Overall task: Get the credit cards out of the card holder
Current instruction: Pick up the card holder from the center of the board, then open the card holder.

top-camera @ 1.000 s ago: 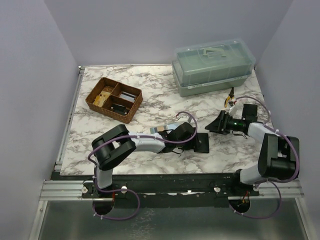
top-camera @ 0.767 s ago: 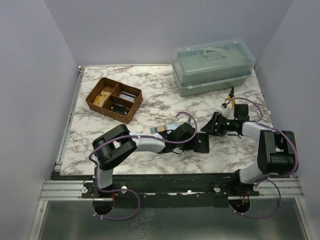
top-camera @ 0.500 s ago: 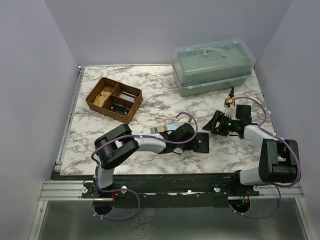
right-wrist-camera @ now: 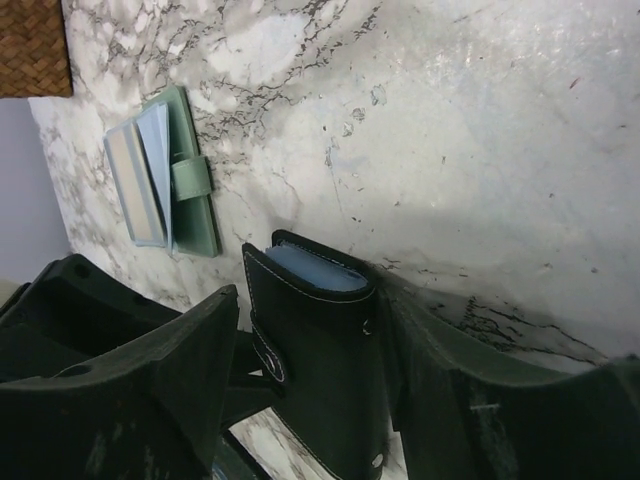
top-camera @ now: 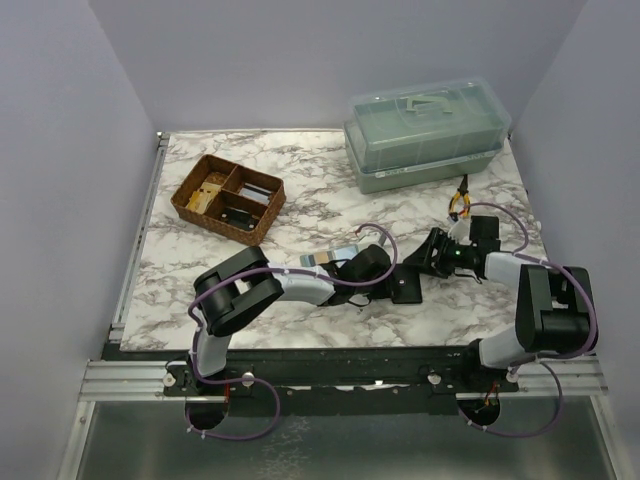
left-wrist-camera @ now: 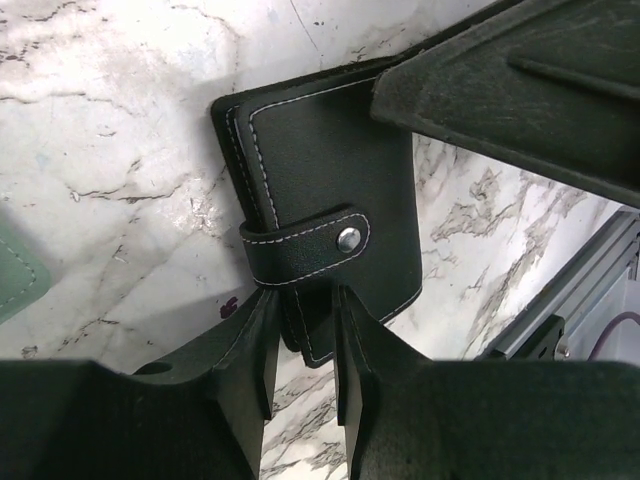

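From above, the card holder (top-camera: 407, 287) lies flat on the marble table (top-camera: 300, 160), near its front edge and between the two arms. The left gripper (top-camera: 391, 282) meets it from the left, and the right gripper (top-camera: 422, 264) comes in from the right, just above it. A pale green wallet (top-camera: 343, 250) lies just behind the left arm. A wicker tray (top-camera: 181, 196) sits far to the left, a lidded plastic box (top-camera: 425, 130) at the back right, and a small tool with orange handles (top-camera: 461, 197) lies in front of the box.

In the left wrist view, the card holder (left-wrist-camera: 330, 190) is closed, its snap strap fastened across the cover. The left gripper (left-wrist-camera: 307, 305) has its fingers drawn close together, with the holder's near edge pinched between them just below the strap. One finger of the right gripper (left-wrist-camera: 520, 90) crosses the top right corner.

In the right wrist view, the right gripper (right-wrist-camera: 312, 300) is spread wide, one finger on each side of the card holder (right-wrist-camera: 320, 370). The blue-grey credit cards (right-wrist-camera: 318, 270) show at its open end, still tucked inside. The green wallet (right-wrist-camera: 165, 175) lies open beyond, and a corner of the tray (right-wrist-camera: 30, 45) shows at the top left.
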Available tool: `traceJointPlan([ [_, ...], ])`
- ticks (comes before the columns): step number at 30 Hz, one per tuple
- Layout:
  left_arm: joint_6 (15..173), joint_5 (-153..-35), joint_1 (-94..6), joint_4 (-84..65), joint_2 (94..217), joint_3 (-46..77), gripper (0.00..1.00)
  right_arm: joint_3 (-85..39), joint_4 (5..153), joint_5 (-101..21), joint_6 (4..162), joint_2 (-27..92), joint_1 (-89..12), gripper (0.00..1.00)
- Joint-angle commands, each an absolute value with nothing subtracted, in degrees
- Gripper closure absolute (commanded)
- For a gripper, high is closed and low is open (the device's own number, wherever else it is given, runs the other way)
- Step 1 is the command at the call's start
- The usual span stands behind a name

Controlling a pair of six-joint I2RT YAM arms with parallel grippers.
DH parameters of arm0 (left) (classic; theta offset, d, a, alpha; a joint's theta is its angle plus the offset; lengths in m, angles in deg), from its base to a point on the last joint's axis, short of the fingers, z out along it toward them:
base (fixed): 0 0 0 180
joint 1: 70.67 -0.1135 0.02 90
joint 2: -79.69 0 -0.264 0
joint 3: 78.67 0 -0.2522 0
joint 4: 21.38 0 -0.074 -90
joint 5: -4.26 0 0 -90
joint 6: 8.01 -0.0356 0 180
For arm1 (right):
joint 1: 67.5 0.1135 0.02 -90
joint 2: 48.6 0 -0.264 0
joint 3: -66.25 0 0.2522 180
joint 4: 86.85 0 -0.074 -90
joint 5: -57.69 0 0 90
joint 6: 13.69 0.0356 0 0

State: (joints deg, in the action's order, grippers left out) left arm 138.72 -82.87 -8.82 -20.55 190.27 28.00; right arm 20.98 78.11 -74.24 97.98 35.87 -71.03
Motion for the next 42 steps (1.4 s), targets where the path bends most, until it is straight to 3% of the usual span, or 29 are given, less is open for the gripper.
traceJointPlan([
  [1, 139.21, -84.69, -8.94, -21.85, 193.04, 28.82, 0.69, 23.1, 78.85, -80.26, 101.26, 39.8, -70.76, 0.39],
  [7, 139.1, -85.68, -10.34, -24.15, 193.42, 29.56, 0.69, 21.03, 80.85, -85.08, 99.77, 43.99, -70.75, 0.53],
  [12, 139.43, -87.8, -11.89, -26.91, 192.36, 31.05, 0.69, 20.29, 81.15, -83.17, 96.51, 42.52, -70.74, 0.87],
  [16, 138.96, -87.44, -12.04, -29.8, 187.93, 33.99, 0.61, 18.26, 80.12, -84.5, 94.41, 38.82, -70.76, 0.99],
  [24, 136.13, -86.55, -12.04, -36.6, 171.92, 45.1, 0.24, 18.72, 82.79, -91.48, 95.49, 25.74, -70.76, 1.0],
  [32, 129.85, -91.55, -12.83, -54.71, 163.37, 54.01, 0.02, 18.5, 83.6, -107.78, 92.62, 21.29, -70.83, 1.0],
  [42, 132.89, -93.45, -12.8, -58.39, 169.38, 50.78, 0.04, 20.25, 87.14, -114.47, 95.58, 17.88, -70.84, 1.0],
])
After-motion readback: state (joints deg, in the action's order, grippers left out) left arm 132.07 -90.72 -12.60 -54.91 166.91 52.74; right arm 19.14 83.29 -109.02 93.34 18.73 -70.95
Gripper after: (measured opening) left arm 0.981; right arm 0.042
